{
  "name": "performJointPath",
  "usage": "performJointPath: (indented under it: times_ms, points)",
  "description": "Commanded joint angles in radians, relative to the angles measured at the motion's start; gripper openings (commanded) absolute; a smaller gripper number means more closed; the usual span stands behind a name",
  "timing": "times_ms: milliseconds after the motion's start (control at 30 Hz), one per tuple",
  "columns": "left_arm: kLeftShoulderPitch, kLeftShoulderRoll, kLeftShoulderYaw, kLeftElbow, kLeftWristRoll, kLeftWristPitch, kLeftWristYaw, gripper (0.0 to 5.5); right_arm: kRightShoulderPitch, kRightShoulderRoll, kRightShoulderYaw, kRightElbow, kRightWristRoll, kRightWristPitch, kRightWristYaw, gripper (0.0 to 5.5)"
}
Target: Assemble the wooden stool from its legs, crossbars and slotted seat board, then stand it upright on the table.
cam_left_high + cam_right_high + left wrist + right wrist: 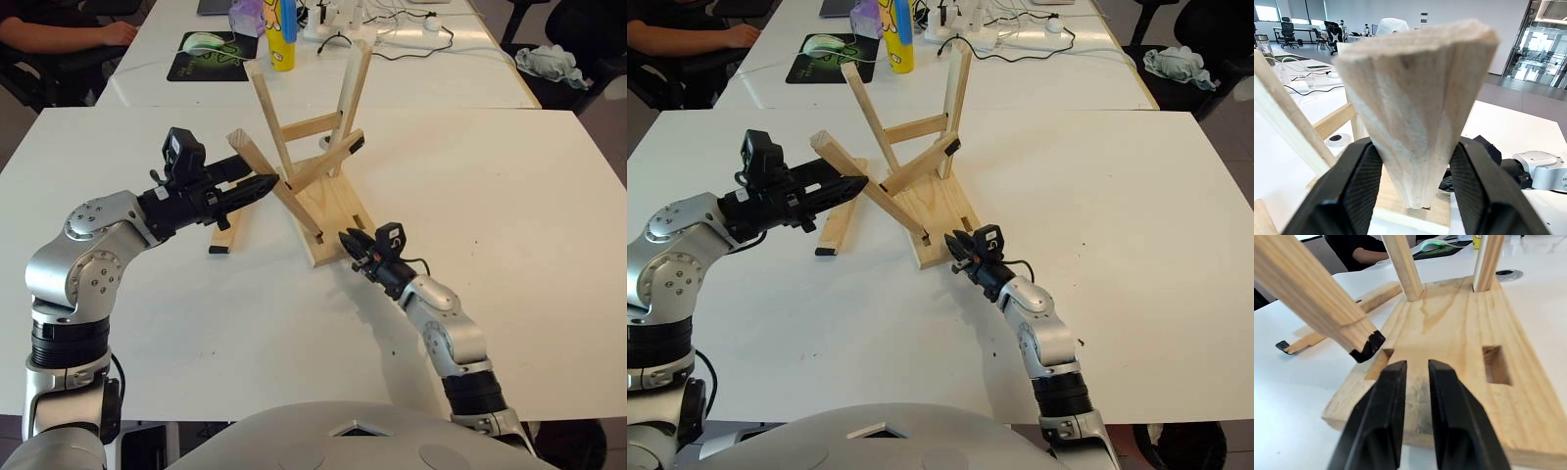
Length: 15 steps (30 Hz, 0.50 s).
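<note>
The slotted seat board (338,211) lies flat mid-table. Two legs (269,117) stand in its far slots, joined by a crossbar (312,125). My left gripper (263,186) is shut on a third leg (299,211), held tilted; its black-tipped lower end (1367,345) hangs just above the near-left slot (1380,363). A second crossbar (328,160) slants from this leg toward the far legs. My right gripper (353,243) moves just above the board's near edge, fingers (1388,396) almost together with nothing between them. In the left wrist view the leg (1415,98) sits between the pads (1359,186).
A loose wooden piece (227,227) lies flat on the table left of the board. On the table behind stand a yellow bottle (282,34), a mouse pad (206,54) and cables (411,34). The white table (509,215) is bare to the right.
</note>
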State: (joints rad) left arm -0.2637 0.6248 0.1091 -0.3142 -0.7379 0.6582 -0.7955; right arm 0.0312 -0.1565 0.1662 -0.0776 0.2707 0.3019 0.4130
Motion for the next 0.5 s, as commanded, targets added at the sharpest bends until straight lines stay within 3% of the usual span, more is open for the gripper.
performJointPath:
  times_ms: [33, 100, 500]
  points:
    - [-0.012, 0.028, -0.005, 0.029, 0.021, -0.003, -0.036, 2.03, -0.004, 0.020, 0.032, 0.048, -0.036, 0.066, -0.030, 0.23]
    - [-0.018, 0.037, -0.009, 0.053, 0.032, -0.008, -0.054, 2.03, -0.011, 0.033, 0.039, 0.074, -0.047, 0.089, -0.042, 0.00]
    - [-0.084, 0.025, -0.061, 0.032, 0.046, -0.004, -0.089, 2.03, 0.003, 0.032, 0.039, 0.121, -0.094, 0.208, -0.134, 0.00]
